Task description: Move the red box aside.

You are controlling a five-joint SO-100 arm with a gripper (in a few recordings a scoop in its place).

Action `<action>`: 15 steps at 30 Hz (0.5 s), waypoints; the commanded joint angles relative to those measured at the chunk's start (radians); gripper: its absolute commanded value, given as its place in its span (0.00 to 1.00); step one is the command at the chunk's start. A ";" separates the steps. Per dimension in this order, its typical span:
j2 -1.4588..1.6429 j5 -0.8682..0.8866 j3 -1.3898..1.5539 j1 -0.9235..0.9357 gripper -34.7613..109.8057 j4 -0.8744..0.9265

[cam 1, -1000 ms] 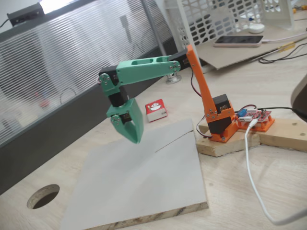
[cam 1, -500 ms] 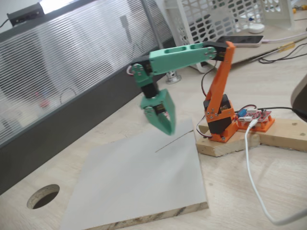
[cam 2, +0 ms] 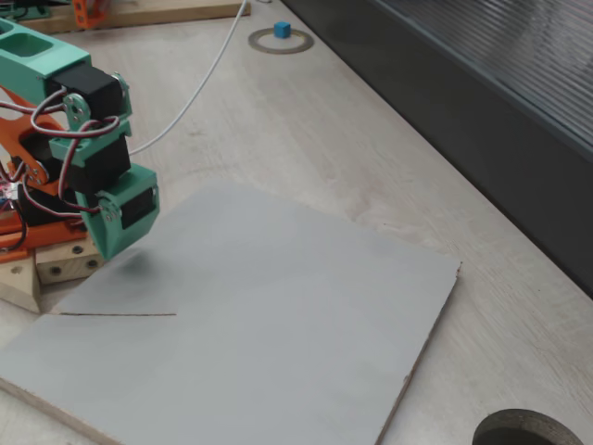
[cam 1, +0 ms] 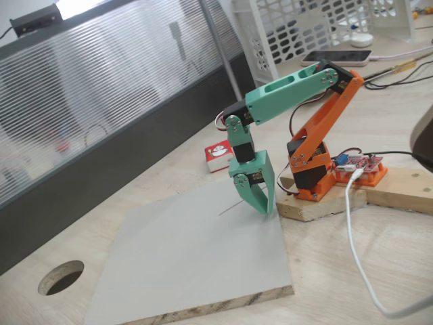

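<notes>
Fixed view shows your box (cam 1: 218, 155) on the worktop (cam 1: 379, 264) beyond the board (cam 1: 196, 261), behind the arm. Your claw (cam 1: 260, 196) hangs empty, seemingly closed, beside it; swinging across could knock it away.

red box (cam 1: 218, 155) behind board (cam 1: 176, 264), fingers (cam 1: 264, 201) above board

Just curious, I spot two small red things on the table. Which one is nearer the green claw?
The red box with the white picture on top, just behind the gripper. The red circuit board sits farther right, beyond the orange base.
</notes>
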 commanded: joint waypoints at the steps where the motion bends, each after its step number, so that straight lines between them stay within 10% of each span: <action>1: 0.051 0.008 0.000 -0.014 0.27 -0.015; 15: 0.052 0.005 0.000 -0.017 0.27 -0.020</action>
